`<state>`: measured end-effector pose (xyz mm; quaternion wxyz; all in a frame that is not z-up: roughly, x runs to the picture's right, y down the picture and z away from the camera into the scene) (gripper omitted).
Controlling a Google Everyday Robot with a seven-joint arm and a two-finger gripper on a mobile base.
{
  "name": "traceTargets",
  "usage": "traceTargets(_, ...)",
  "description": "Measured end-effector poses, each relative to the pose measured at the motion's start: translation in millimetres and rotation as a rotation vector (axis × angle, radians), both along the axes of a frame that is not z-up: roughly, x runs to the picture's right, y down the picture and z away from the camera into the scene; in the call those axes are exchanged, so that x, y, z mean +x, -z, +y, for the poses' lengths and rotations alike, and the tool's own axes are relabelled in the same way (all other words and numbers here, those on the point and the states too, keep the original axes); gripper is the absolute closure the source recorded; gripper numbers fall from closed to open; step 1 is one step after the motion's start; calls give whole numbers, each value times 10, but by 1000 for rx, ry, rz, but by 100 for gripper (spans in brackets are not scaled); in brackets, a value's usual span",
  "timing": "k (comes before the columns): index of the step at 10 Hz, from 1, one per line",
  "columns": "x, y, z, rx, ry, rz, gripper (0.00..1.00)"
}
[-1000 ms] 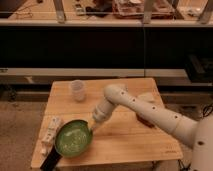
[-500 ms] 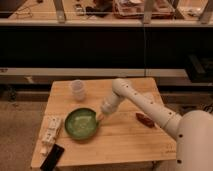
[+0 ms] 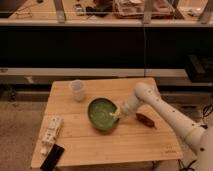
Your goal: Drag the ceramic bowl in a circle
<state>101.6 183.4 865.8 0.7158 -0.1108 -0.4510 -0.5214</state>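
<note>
My end effector (image 3: pixel 117 114), pressed together, apparently pinching the rim of the ceramic bowl (image 3: pixel 101 113), mid-counter (image 3: pixel 100 145).

The bowl (image 3: pixel 104 114) is green with a pale leafy pattern inside, the cup (image 3: pixel 77 90) translucent whitish, the table (image 3: pixel 150 142) light striped wood, the gripper (image 3: pixel 116 114) closed at the bowl's right rim white like its arm (image 3: pixel 160 107), the small object (image 3: pixel 145 119) beside it reddish-brown, the slab (image 3: pixel 52 157) at the corner black.
</note>
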Motion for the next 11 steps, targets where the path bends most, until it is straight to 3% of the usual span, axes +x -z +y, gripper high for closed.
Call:
traceTargets(3,514,447,23,169,47,42,100)
traceTargets(4,580,696,50,241,90,45,100)
traceTargets(6,573,1020,170,318,166,41,100)
traceTargets(7,453,1183,316,335,212,21,100)
traceTargets(8,224,1357,518,327,253,-9,100)
traceTargets(11,-427,1559,724,286,309,-88,100)
